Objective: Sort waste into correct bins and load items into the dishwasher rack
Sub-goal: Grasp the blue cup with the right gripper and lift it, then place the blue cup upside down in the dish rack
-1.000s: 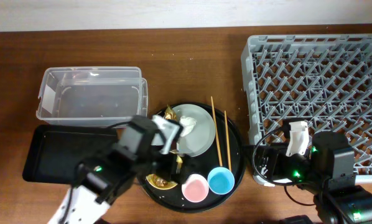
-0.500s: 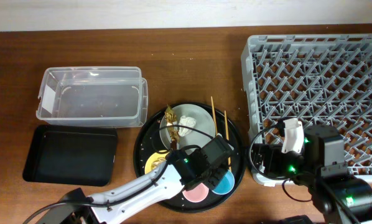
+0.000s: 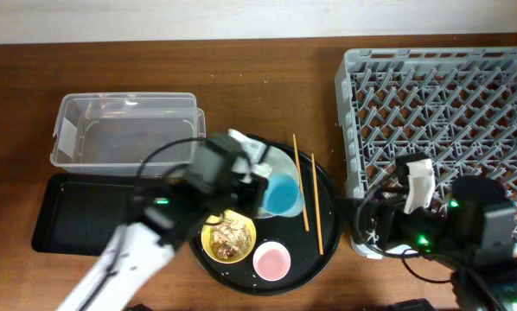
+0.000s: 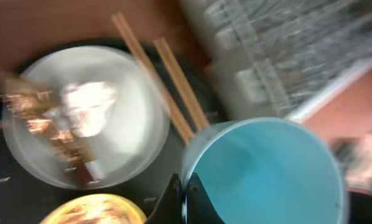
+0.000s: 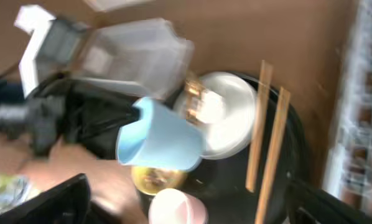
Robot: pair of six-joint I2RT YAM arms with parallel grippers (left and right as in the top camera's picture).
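My left gripper (image 4: 186, 198) is shut on the rim of the small blue cup (image 4: 267, 168), which hangs tilted above the round black tray (image 3: 329, 231), next to the pale plate (image 4: 130, 130). A crumpled napkin (image 4: 89, 102) and a gold foil wrapper (image 4: 24, 99) lie on that plate. The yellow bowl (image 3: 228, 238) holds brown scraps, and the pink cup (image 3: 271, 259) stands beside it. Two chopsticks (image 3: 301, 181) lie on the tray's right side. My right gripper (image 5: 192, 211) stands open and empty between the tray and the dishwasher rack (image 3: 449, 104).
A clear tub (image 3: 124, 130) stands at the back left, with a shallow black tray (image 3: 68, 216) in front of it. The left arm (image 3: 146, 233) reaches in over that tray. The left wrist and right wrist views are blurred by motion.
My left gripper has shut on the blue cup's rim and lifted it from the tray's front up beside the plate. The right arm has barely shifted.
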